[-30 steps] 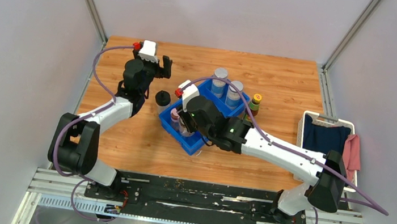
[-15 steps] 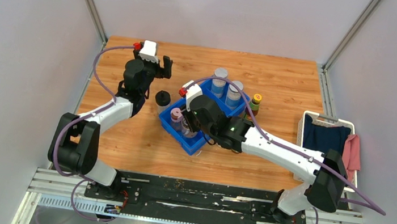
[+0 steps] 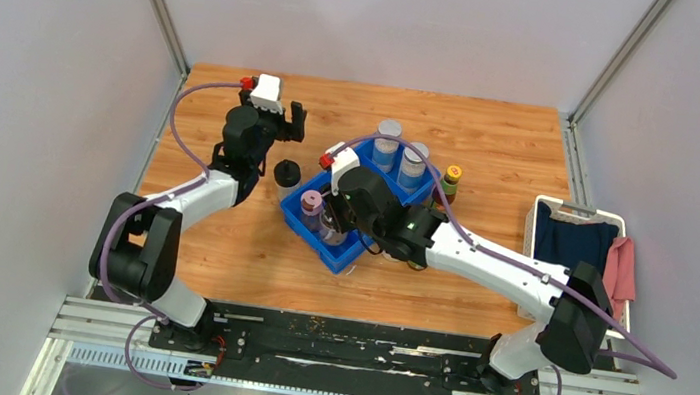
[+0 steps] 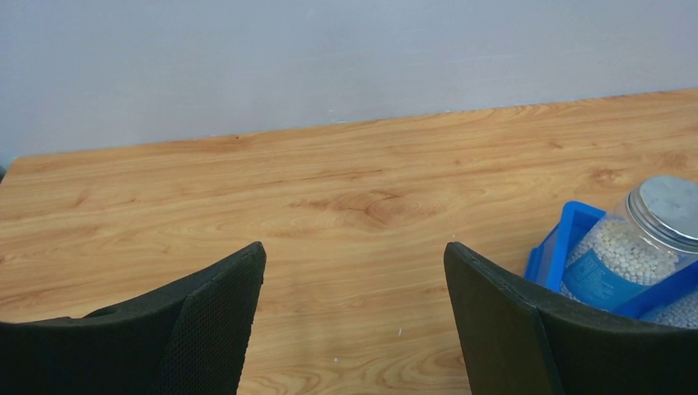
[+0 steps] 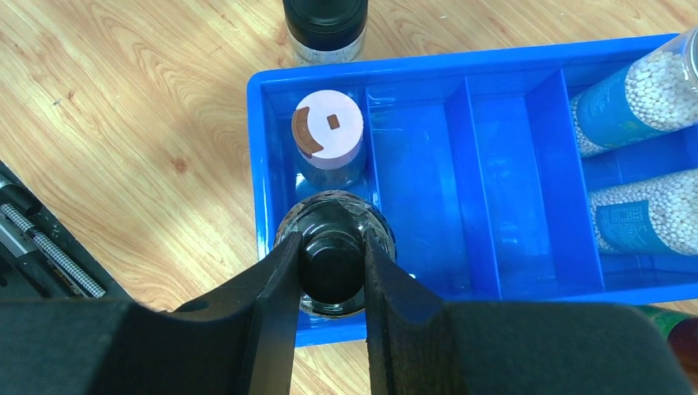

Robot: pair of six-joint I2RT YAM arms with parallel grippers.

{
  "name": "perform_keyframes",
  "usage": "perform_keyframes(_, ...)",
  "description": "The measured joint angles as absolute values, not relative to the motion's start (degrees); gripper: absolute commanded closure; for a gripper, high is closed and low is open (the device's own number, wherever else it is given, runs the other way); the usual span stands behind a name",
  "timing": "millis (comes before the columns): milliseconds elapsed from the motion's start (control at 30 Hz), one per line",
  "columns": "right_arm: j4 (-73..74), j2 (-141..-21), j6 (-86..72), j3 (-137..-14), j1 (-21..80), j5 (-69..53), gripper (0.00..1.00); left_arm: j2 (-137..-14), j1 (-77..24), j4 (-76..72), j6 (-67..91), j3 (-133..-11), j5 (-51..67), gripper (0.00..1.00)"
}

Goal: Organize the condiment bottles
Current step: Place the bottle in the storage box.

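Wooden table (image 3: 495,135); right jaws pinch black-capped clear bottle (image 5: 331,265) in blue tray (image 5: 502,164).

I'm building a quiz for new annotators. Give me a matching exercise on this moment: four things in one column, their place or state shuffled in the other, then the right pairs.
Things:
1. pink-lidded jar
2. black-lidded jar
3. black-capped bottle
4. left gripper

Place or state:
A. on the table, just outside the tray
B. clamped by the right gripper
C. open, nothing between its fingers
D. standing free inside the tray

Pairs: 1-D, 2-A, 3-B, 4-C.
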State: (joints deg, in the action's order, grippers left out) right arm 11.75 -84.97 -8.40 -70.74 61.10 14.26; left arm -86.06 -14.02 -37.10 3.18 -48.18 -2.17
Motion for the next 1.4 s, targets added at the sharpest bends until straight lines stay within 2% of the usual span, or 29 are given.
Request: perform_keyframes(1400, 8.03, -89.23, -9.50, -65.28, 60.95, 11.55, 1.00, -89.54, -14.02, -37.28, 3.20, -48.45, -2.66, 0.14)
